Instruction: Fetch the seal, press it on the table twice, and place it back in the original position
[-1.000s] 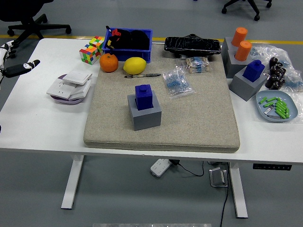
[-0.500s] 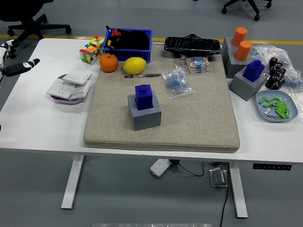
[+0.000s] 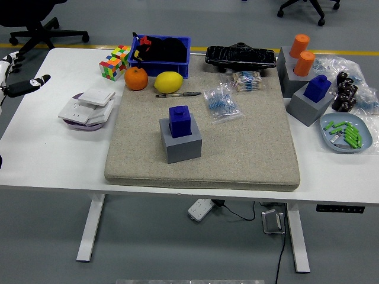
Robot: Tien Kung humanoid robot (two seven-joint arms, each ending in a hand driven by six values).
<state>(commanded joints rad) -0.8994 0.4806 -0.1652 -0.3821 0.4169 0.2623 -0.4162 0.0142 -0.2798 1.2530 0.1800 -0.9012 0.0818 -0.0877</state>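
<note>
The blue seal [image 3: 179, 120] is sitting upright in the top of its grey block [image 3: 180, 142], which is resting on the beige mat [image 3: 237, 148] near the mat's middle. Seated like that, the seal is standing with its upper part clear of the block, so a hand could be closing around it from above or from the side. This is the place the task wants the seal to end up in, and it is also where it would be waiting to be fetched; the scene is fitting either reading, and no ink mark is showing on the mat or the white tabletop [image 3: 53, 160] to settle it.

The right robot hand is not appearing over the tabletop, so whether it is gripping anything is not showing. At the far left edge a white-and-black object [image 3: 23, 86] is poking in; it is my left hand, open and empty above the table.

A second blue seal [image 3: 318, 87] is sitting in another grey block [image 3: 308, 106] off the mat on the right, just beside two orange seals [image 3: 302, 54]. A pen [image 3: 179, 94], a lemon [image 3: 169, 81] and an orange [image 3: 136, 78] are lying along the mat's far edge, well apart from the central block, leaving open mat around it for pressing.
</note>
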